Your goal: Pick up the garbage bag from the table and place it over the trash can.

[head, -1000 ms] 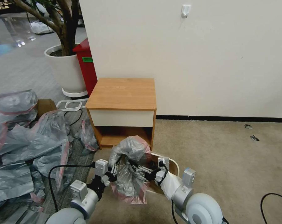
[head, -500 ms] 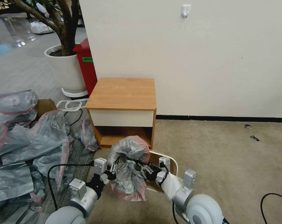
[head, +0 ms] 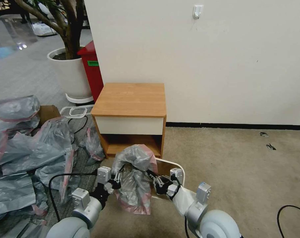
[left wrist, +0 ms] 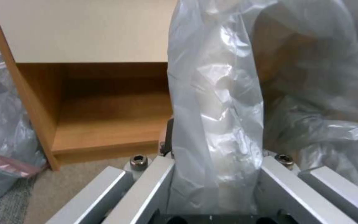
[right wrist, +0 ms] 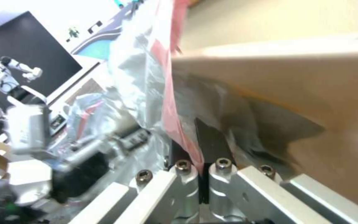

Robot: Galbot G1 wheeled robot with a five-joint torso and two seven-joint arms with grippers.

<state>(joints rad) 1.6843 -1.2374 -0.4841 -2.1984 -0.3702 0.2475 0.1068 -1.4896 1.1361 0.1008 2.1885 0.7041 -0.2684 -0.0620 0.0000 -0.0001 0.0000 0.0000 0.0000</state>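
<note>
Now both clamped on the garbage bag (head: 135, 180): left end effector (head: 116, 181), right end effector (head: 155, 178), at the trash can (head: 175, 165).

Counted: one garbage bag (head: 136, 180) pinched between fingers of two grippers, left (head: 117, 181) and right (head: 155, 180); one trash can (head: 180, 172); one table (head: 131, 99); one heap of bags (head: 27, 148).

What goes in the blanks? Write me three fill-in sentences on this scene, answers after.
1. Both grippers are shut on the garbage bag, whose rim band is ___.
2. The trash can stands on the carpet in front of the ___.
3. The left gripper holds the bag on the side toward the heap of ___.

Answers: pink-red; table; bags
</note>
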